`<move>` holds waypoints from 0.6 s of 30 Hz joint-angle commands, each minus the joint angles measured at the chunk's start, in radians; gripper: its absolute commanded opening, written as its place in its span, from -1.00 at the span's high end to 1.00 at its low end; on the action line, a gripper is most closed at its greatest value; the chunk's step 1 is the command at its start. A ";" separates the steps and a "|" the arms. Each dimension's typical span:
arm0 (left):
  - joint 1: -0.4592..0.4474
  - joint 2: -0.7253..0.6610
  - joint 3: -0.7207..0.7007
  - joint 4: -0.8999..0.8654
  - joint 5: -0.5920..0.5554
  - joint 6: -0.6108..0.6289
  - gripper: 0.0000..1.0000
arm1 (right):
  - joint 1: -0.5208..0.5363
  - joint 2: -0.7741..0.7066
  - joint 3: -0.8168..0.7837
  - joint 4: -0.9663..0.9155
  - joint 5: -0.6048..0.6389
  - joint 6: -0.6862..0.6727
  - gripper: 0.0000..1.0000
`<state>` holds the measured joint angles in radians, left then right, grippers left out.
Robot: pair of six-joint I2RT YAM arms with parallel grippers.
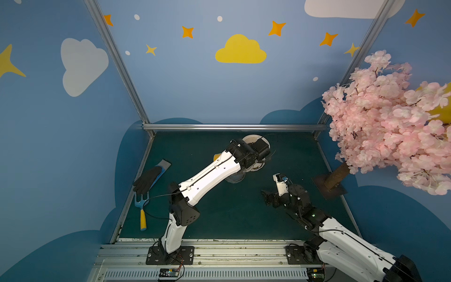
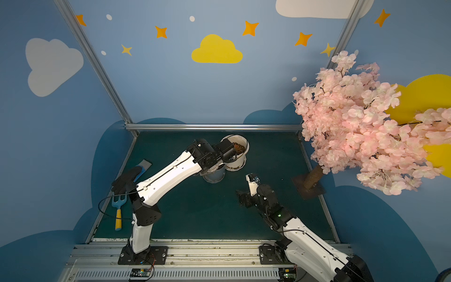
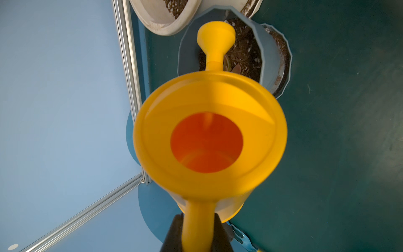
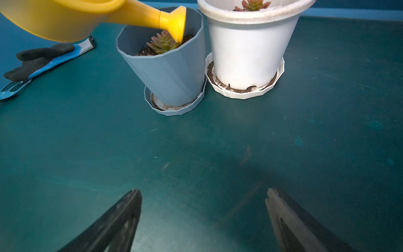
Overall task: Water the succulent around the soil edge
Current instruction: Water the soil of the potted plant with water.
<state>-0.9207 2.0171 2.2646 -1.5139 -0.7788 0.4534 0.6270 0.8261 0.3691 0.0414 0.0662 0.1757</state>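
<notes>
My left gripper [image 3: 197,219] is shut on the handle of a yellow watering can [image 3: 209,131]. The can is tipped forward, and its spout head [image 4: 174,21] hangs inside the rim of a blue-grey pot [image 4: 172,74]. The head is over the soil [image 3: 242,50], right beside the succulent [image 4: 162,43], a small green-and-pink rosette. No water shows. The pot leans in its saucer. In both top views my left arm covers most of the pot [image 2: 214,174]. My right gripper [image 4: 204,194] stands open over the bare mat, well short of the pots, also in a top view [image 1: 271,186].
A white pot [image 4: 250,50] in a saucer touches the blue-grey pot and holds another succulent [image 4: 253,4]. A black-and-blue glove [image 1: 148,179] and a hand fork [image 1: 142,210] lie at the mat's left edge. A pink blossom tree [image 1: 390,122] stands on a base [image 1: 328,188] at the right.
</notes>
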 commanded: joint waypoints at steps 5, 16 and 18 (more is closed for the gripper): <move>0.015 0.023 0.033 0.017 -0.027 0.023 0.94 | -0.012 0.002 -0.012 0.011 -0.001 -0.001 -0.90; 0.031 0.024 0.033 0.046 -0.036 0.046 0.94 | -0.021 0.001 -0.014 0.012 -0.009 0.001 -0.90; 0.034 0.026 0.033 0.051 -0.035 0.050 0.94 | -0.022 -0.001 -0.015 0.012 -0.011 0.003 -0.90</move>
<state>-0.8944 2.0357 2.2745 -1.4815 -0.7872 0.4931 0.6098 0.8261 0.3641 0.0414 0.0631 0.1768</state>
